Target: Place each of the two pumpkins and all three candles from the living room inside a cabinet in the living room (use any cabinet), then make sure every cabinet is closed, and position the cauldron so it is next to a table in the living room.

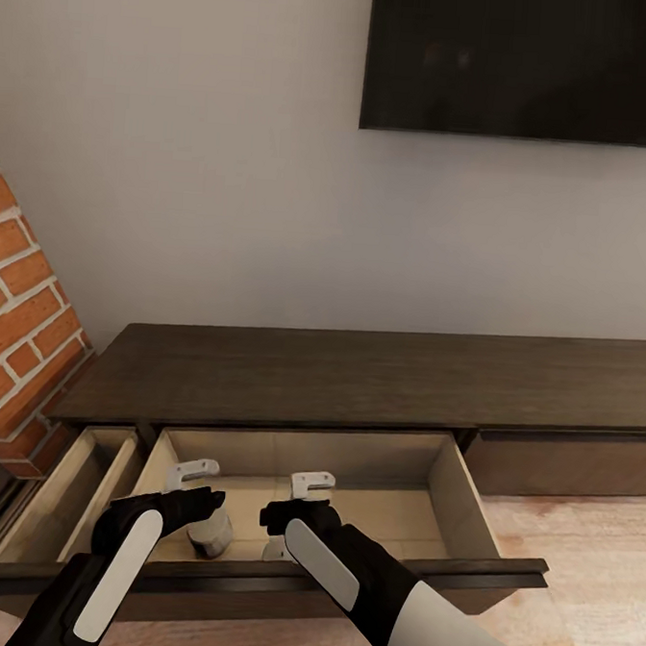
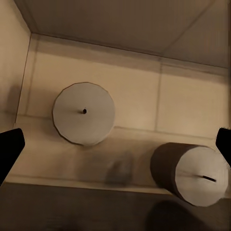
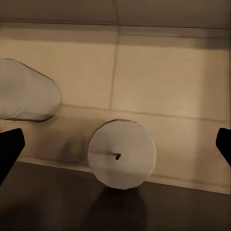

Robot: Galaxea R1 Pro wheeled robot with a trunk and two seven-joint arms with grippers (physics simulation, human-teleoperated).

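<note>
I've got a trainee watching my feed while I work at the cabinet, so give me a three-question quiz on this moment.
1. True or false: the cabinet drawer under the grippers is pulled open.
2. How many candles stand on the drawer floor in the left wrist view? A) one B) two C) three
3. Fill in: the left gripper and right gripper both hang over the drawer with jaws ____.

Key:
1. True; its pale inside shows.
2. B; one candle seen from above and another candle nearer the front.
3. Open; neither holds anything.
</note>
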